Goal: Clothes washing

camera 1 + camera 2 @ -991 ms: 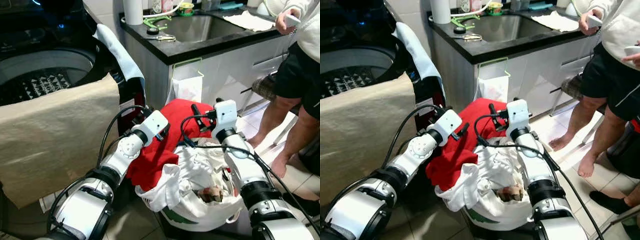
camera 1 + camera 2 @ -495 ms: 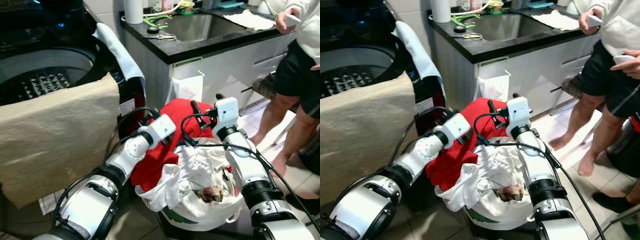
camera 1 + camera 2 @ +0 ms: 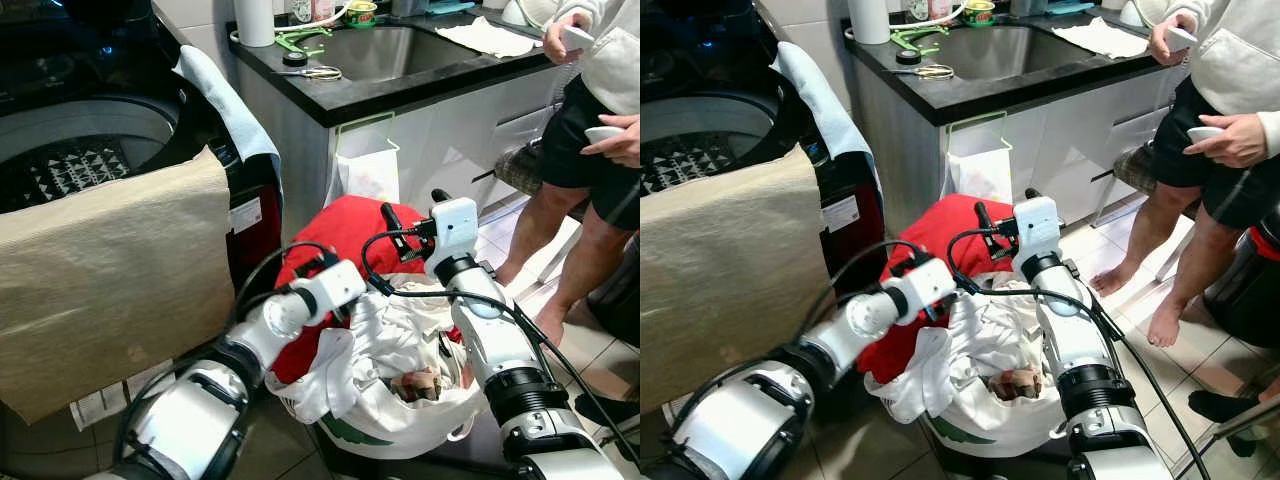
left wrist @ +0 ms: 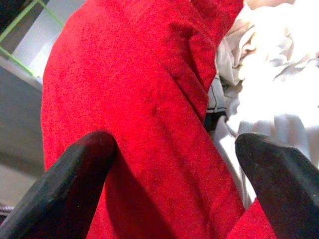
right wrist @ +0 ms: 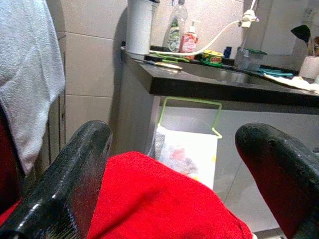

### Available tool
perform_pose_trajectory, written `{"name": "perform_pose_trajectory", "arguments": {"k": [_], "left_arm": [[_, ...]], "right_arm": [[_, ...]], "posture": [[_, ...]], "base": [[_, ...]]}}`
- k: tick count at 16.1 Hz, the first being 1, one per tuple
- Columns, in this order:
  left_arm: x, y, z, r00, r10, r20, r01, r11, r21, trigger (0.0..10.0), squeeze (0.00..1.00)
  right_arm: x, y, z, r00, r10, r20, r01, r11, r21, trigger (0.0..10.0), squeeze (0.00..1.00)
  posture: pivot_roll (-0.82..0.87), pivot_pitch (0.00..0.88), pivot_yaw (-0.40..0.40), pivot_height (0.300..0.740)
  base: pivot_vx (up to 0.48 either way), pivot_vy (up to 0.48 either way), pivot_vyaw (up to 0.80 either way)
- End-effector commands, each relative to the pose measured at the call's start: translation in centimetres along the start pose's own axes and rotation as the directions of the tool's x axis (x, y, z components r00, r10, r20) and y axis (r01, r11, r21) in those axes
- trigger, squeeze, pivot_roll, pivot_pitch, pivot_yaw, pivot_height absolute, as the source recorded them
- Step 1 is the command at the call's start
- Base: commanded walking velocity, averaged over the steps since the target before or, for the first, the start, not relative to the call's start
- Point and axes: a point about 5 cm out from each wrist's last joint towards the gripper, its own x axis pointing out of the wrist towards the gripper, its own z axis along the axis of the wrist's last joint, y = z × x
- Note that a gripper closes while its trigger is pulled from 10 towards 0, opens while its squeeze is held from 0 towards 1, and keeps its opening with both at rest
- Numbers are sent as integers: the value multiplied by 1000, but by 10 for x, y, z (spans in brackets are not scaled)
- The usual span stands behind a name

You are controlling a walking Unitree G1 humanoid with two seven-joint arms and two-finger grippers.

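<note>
A red garment (image 3: pixel 340 232) lies draped over the far-left side of a white laundry basket (image 3: pixel 400 432) heaped with white clothes (image 3: pixel 400 335). My left gripper (image 4: pixel 174 164) is open, its fingers (image 4: pixel 75 174) spread right over the red cloth, close to its surface, with white clothes beside it. My right gripper (image 3: pixel 412 208) hangs open just above the far top of the red garment and holds nothing. The top-loading washing machine (image 3: pixel 70 150) stands open on the left.
A beige cloth (image 3: pixel 110 270) hangs over the washer's front and a pale blue towel (image 3: pixel 228 100) over its corner. Behind the basket a black counter with a sink (image 3: pixel 400 55) carries a white bag (image 3: pixel 365 172) on a green holder. A person (image 3: pixel 590 150) stands at the right.
My left arm has swung right, bringing its gripper down over the red garment on the basket. The right arm has stayed put. The camera shifted slightly.
</note>
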Motion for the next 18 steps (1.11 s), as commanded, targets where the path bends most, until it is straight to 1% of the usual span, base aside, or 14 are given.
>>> {"name": "perform_pose_trajectory", "arguments": {"k": [1, 3, 4, 5, 6, 7, 8, 13, 15, 16, 18], "left_arm": [[0, -8, -5, 999, -5, -40, 5, 1000, -3, 10000, 0], [3, -14, 0, 999, -6, -32, 6, 1000, -17, 10000, 0], [6, -17, 7, 1000, 2, -10, -2, 998, -58, 10000, 0], [7, -17, 10, 1000, 7, 3, -6, 996, -92, 8824, 0], [8, -16, 12, 1000, 15, 10, -14, 991, -133, 3137, 0], [8, -16, 13, 1000, 21, 15, -18, 987, -161, 0, 0], [9, -16, 15, 999, 33, 25, -28, 982, -188, 0, 0], [10, -21, 19, 995, 90, 35, -81, 975, -206, 0, 0], [12, -28, 25, 990, 131, 54, -119, 975, -188, 0, 0], [12, -33, 28, 987, 147, 64, -132, 971, -199, 0, 0], [12, -35, 30, 983, 171, 74, -152, 966, -207, 0, 0]], "right_arm": [[-1, 3, 2, 1000, 7, 5, -7, 1000, 5, 10000, 0], [-3, 3, 2, 1000, 9, 7, -9, 1000, 5, 10000, 0], [-5, 4, 2, 1000, 10, 8, -10, 1000, 3, 10000, 0], [-6, 3, 3, 1000, 11, 7, -11, 1000, 2, 10000, 0], [-6, 3, 3, 1000, 10, 7, -10, 1000, 2, 10000, 0], [-6, 4, 3, 1000, 10, 6, -10, 1000, 2, 10000, 0], [-7, 4, 2, 1000, 11, 5, -11, 1000, 3, 10000, 0], [-11, 11, 1, 1000, 29, -5, -29, 1000, 9, 10000, 0], [-12, 12, 2, 999, 35, -9, -35, 999, 7, 10000, 0], [-13, 12, 1, 999, 36, -11, -36, 999, 7, 10000, 0], [-14, 12, 1, 999, 38, -15, -38, 999, 6, 10000, 0]], "posture": [[-100, 0, -23, 740], [-107, 0, -20, 740], [-113, 0, -16, 740], [-114, 0, -15, 740], [-114, 0, -15, 740], [-114, 0, -14, 740], [-114, 0, -14, 740], [-115, 0, -24, 740], [-120, 0, -25, 740], [-121, 0, -25, 740], [-120, 0, -27, 740]], "base": [[0, 0, 0], [0, 0, 0], [0, 0, 0], [0, 0, 0], [0, 0, 0], [0, 0, 0], [0, 0, 0], [0, 0, 0], [0, 0, 0], [0, 0, 0], [0, 0, 0]]}}
